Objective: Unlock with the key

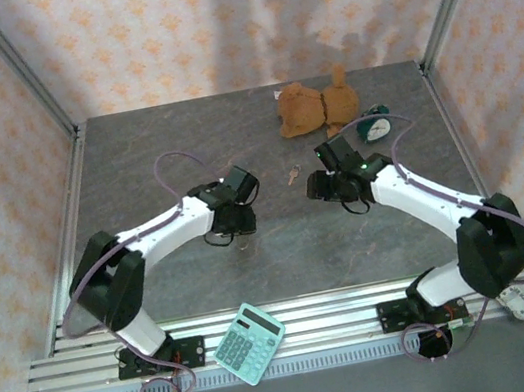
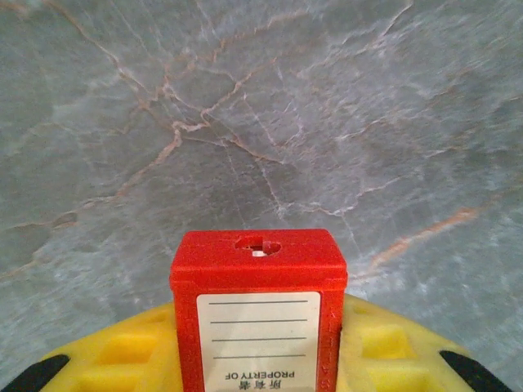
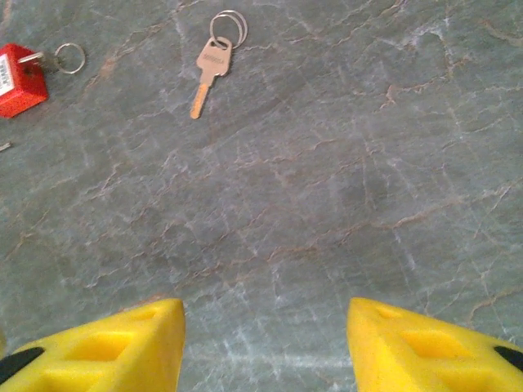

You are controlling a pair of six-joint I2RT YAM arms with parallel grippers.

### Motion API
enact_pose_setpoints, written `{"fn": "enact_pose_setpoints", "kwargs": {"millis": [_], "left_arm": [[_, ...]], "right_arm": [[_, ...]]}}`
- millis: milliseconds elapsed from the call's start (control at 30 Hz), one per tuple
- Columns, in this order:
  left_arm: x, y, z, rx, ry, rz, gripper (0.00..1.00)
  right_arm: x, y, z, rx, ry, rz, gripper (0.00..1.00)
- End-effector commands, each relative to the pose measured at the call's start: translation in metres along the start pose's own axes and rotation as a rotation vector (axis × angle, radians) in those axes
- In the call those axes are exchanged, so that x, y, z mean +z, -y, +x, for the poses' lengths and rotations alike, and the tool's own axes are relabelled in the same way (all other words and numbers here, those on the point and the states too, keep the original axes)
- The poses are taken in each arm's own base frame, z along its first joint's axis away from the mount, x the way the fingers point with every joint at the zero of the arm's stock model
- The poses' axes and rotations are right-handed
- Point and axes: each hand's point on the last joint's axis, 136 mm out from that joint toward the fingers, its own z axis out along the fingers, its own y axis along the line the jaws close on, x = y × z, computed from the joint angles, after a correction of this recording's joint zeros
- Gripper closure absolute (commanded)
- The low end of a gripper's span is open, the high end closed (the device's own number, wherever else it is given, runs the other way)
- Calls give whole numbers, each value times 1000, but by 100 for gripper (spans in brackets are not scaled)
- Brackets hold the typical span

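A red padlock (image 2: 258, 278) with a white "PROPERTY OF" label sits between the yellow fingers (image 2: 122, 351) of my left gripper (image 2: 258, 322), which is shut on it. Its keyhole (image 2: 257, 245) is in view of the camera and is empty. The silver key (image 3: 209, 72) with two rings lies flat on the grey stone tabletop, ahead and to the left of my right gripper (image 3: 265, 331), which is open and holds nothing. In the top view the key (image 1: 293, 174) lies between my left gripper (image 1: 233, 216) and my right gripper (image 1: 319, 186).
A second red lock (image 3: 20, 79), with a key and ring at its end, lies at the far left of the right wrist view. A brown plush toy (image 1: 315, 105) and a teal object (image 1: 376, 125) sit at the back. A teal calculator (image 1: 249, 342) rests on the front rail.
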Motion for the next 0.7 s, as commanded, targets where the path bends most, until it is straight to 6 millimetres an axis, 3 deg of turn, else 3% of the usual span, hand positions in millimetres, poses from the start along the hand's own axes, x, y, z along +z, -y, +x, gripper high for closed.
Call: {"fn": "enact_pose_setpoints", "kwargs": {"millis": [0, 167, 333, 500, 667], "left_arm": [[12, 8, -3, -8, 12, -6, 66], [23, 17, 3, 2, -14, 11, 62], [27, 14, 9, 23, -29, 0, 46], [22, 9, 11, 56, -36, -21, 31], [1, 1, 1, 61, 5, -44, 28]], "right_arm": [[12, -3, -15, -25, 14, 23, 47], [37, -17, -34, -87, 8, 22, 50], [64, -26, -58, -123, 7, 52, 51], [91, -26, -85, -85, 3, 160, 50], [115, -27, -98, -33, 11, 212, 52]]}}
